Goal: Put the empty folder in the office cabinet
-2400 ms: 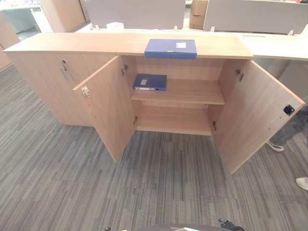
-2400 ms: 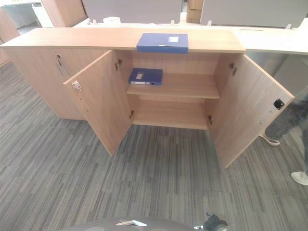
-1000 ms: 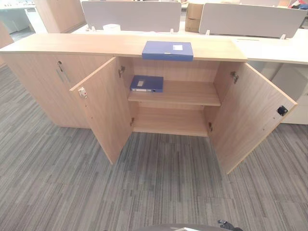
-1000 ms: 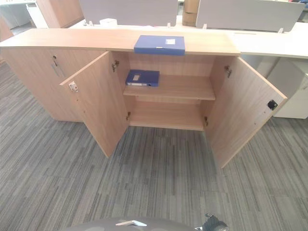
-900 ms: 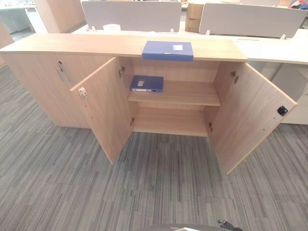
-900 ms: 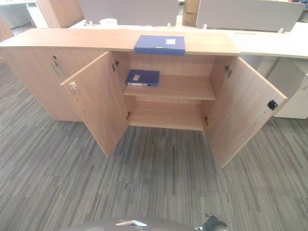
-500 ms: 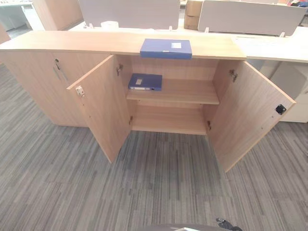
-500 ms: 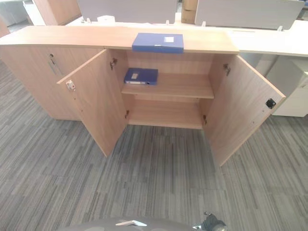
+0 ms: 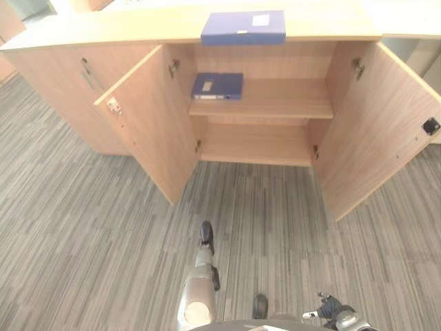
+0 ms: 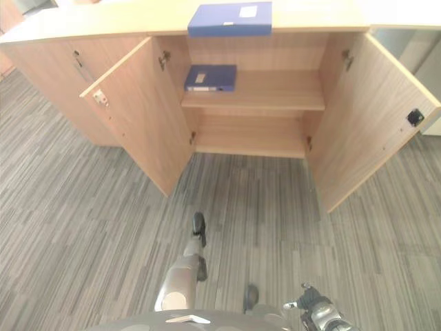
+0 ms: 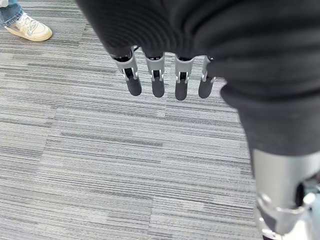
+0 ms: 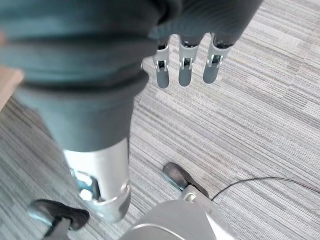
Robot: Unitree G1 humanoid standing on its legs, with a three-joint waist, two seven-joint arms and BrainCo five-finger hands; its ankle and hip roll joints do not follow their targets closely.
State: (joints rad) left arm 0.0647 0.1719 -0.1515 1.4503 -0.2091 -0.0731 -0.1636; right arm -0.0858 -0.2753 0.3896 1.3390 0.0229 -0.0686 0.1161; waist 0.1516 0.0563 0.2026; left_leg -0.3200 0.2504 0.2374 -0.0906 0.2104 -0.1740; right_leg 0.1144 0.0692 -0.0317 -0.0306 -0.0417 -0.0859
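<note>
A blue folder (image 9: 243,27) with a white label lies flat on top of the wooden office cabinet (image 9: 103,27). A second blue folder (image 9: 217,85) lies on the left of the upper shelf inside. Both cabinet doors stand open. My left hand (image 11: 157,82) hangs over the grey carpet with straight fingers and holds nothing. My right hand (image 12: 185,70) hangs the same way over the carpet, also empty. Both hands are well short of the cabinet.
The left door (image 9: 148,121) and right door (image 9: 379,131) swing out towards me onto the striped carpet. The lower shelf (image 9: 255,148) is bare. A person's pale shoe (image 11: 27,27) stands on the carpet near my left hand.
The whole picture has shifted: the camera now looks further down, so the cabinet sits higher in view. The folders have not moved. A person's legs at the right have gone.
</note>
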